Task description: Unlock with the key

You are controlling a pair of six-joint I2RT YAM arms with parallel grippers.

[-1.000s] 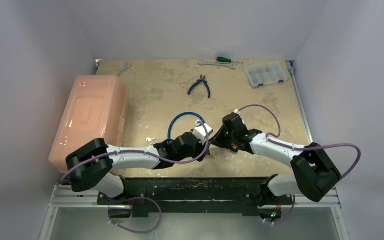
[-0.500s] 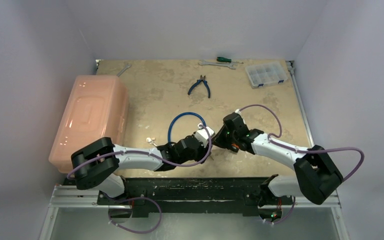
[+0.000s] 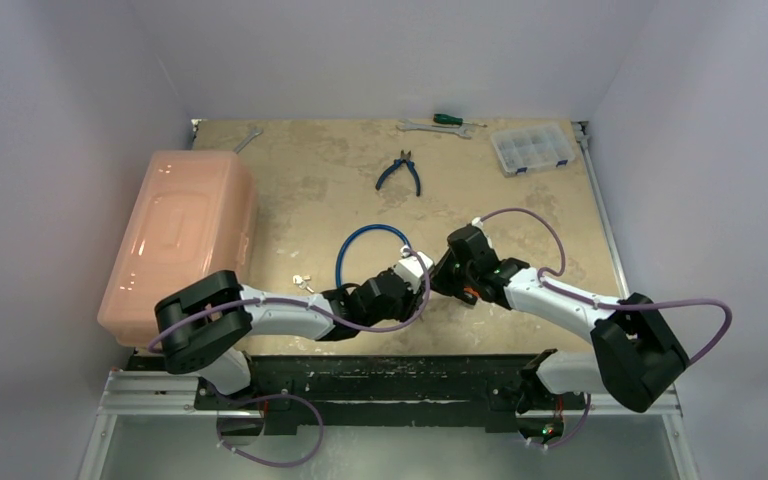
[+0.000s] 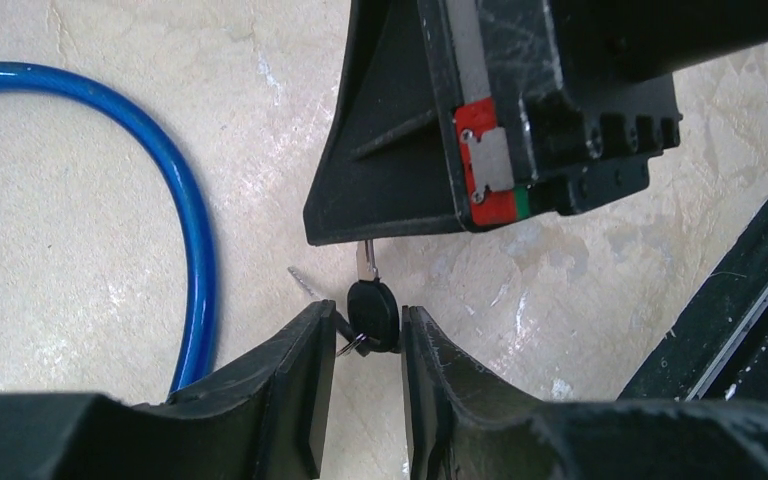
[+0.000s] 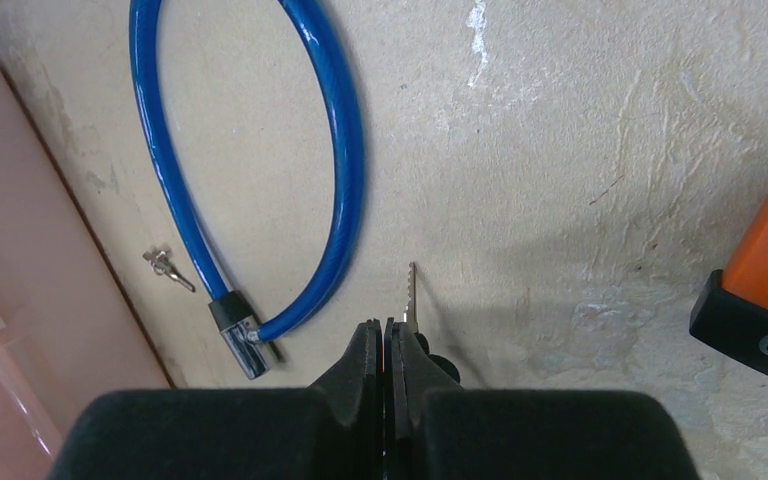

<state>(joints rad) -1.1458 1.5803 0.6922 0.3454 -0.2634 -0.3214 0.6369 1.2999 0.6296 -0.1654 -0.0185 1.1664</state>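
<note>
**Top view.** My two arms meet near the front centre of the desk [image 3: 300, 190]. The left claw [image 3: 416, 274] and right claw [image 3: 439, 277] are almost tip to tip, just right of the blue cable lock [image 3: 343, 252]. Blue-handled pliers [image 3: 400, 172] lie well apart, towards the far edge.

**Left wrist view.** The key [image 4: 372, 312] hangs above the desk with its black head between my left claw's fingers [image 4: 290, 380]. These stand narrow. The head sits close against one finger, while a sliver of gap and a small ring [image 4: 348, 345] show on the other side, so I read this claw as narrowly open and not clamped. The key's blade runs up to the tip of the right claw.

**Right wrist view.** My right claw's fingers [image 5: 360, 365] are pressed together on the key, and a toothed blade projects just beside their tips. The lock lies flat as a closed loop, both cable ends meeting at its dark body. A second key [image 5: 165, 265] rests on the desk just beside the cable, between it and the peach plastic box [image 5: 20, 300].
</note>
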